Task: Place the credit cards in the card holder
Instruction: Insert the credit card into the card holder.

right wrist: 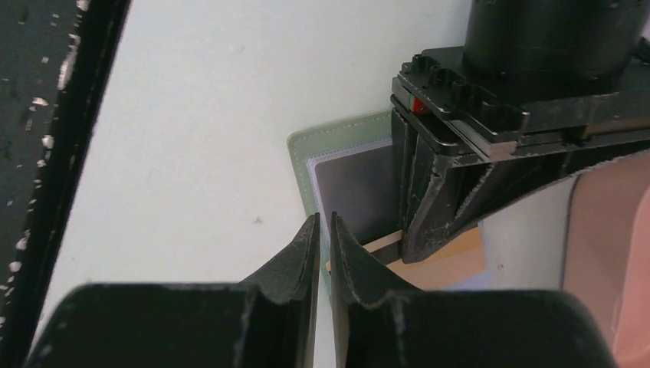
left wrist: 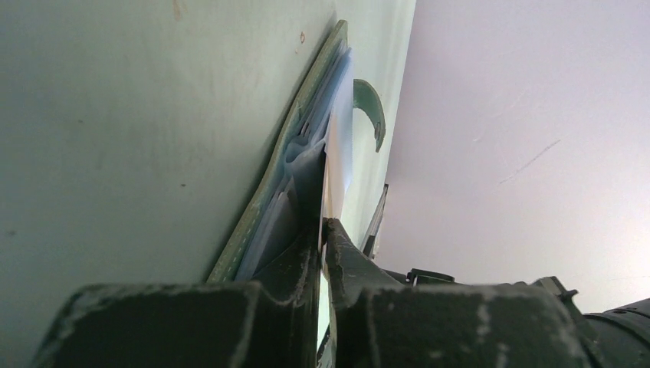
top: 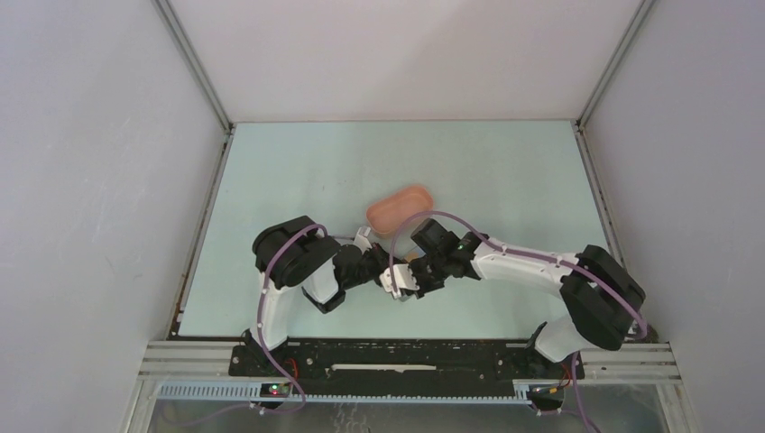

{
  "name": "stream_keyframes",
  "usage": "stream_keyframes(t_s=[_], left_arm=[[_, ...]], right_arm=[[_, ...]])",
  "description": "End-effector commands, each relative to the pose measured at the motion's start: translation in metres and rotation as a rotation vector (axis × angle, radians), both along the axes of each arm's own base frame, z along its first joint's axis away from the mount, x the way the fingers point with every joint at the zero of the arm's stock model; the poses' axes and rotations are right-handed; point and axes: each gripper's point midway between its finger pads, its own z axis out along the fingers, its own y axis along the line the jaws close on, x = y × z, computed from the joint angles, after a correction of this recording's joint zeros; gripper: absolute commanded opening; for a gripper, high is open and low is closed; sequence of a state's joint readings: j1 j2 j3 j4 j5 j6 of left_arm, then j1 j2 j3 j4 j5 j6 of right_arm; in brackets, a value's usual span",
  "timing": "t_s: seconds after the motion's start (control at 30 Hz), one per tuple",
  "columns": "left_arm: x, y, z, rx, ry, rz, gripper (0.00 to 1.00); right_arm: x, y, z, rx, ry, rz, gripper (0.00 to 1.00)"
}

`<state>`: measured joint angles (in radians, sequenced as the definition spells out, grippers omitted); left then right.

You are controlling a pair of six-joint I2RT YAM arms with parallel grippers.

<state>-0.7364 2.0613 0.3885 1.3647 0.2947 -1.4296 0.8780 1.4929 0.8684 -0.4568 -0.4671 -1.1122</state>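
Both arms met mid-surface (top: pixel 505 171), wrists nose to nose, just on the near side of the pink tray (top: pixel 400 209). From the top view the arms covered almost everything under them.

Card holder (right wrist: pixel 303 165) lay open and flat on the surface. Its grey-green stitched rim showed and the dark inside faced up. The left wrist view looked along it edge-on, with the bluish pockets visible and the tab (left wrist: pixel 373 107) curling off the far edge.

Left fingers (left wrist: pixel 345 257) were clenched on a thin pale sheet seen edge-on, which ran from the tips in toward the holder's pockets. In the right wrist view a tan credit card (right wrist: pixel 444 268) sat right at those tips, lying across the holder's inside. So it read as the card being gripped, partly over the holder. I couldn't tell how far in it was.

Right fingers (right wrist: pixel 299 253) were nearly together with only a slit between them, parked at the holder's stitched edge. I couldn't tell whether they pinched that edge or gripped nothing.
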Motion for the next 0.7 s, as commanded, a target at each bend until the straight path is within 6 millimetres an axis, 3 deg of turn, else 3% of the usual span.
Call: stream_keyframes(t_s=[0.0,0.4,0.67], left_arm=[[0.004,0.000,-0.010,0.038,-0.015,-0.011,0.10],[0.003,-0.001,-0.013,0.035,-0.009,-0.015,0.17],[0.003,-0.001,-0.013,0.035,-0.009,-0.019,0.22]], right_arm=[[0.012,0.005,-0.011,-0.037,-0.058,-0.039,0.17],[0.031,0.005,-0.026,-0.102,-0.121,-0.123,0.15],[0.041,0.000,-0.024,-0.118,-0.161,-0.154,0.15]])
